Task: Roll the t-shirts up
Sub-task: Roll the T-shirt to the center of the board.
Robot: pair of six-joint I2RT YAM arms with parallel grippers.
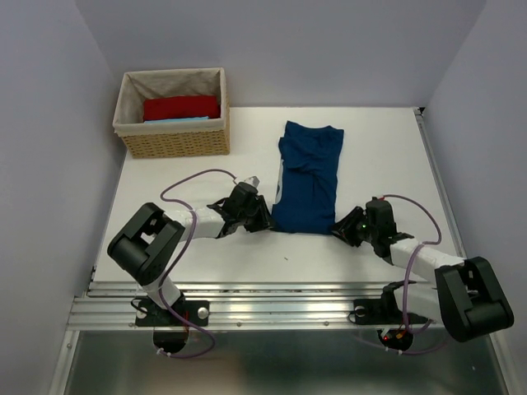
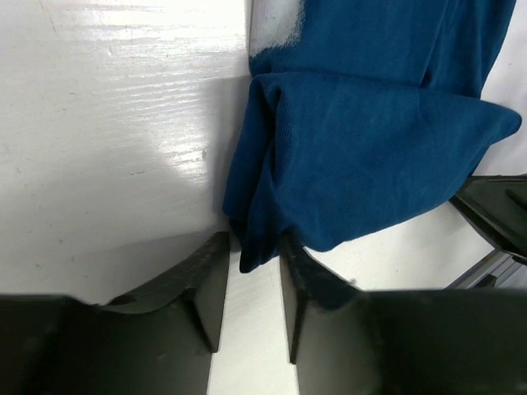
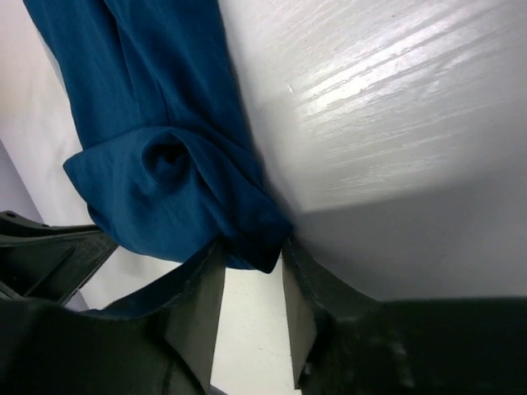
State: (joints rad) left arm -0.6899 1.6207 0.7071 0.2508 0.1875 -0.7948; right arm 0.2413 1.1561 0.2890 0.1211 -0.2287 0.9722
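Observation:
A dark navy-blue t-shirt (image 1: pixel 309 177) lies folded into a long strip on the white table, its near end turned over into a first loose roll (image 2: pixel 370 140) (image 3: pixel 156 164). My left gripper (image 1: pixel 262 220) (image 2: pixel 254 243) sits at the roll's near left corner, open, with the cloth's tip hanging between its fingertips. At the near right corner my right gripper (image 1: pixel 342 229) (image 3: pixel 252 247) is open too, the corner of the cloth between its tips. Red (image 1: pixel 181 107) and light-blue (image 1: pixel 177 120) cloth pieces lie in the wicker basket (image 1: pixel 177 144).
The basket stands at the table's back left corner. Grey walls close in the table on the left, back and right. A metal rail (image 1: pixel 272 309) runs along the near edge under the arm bases.

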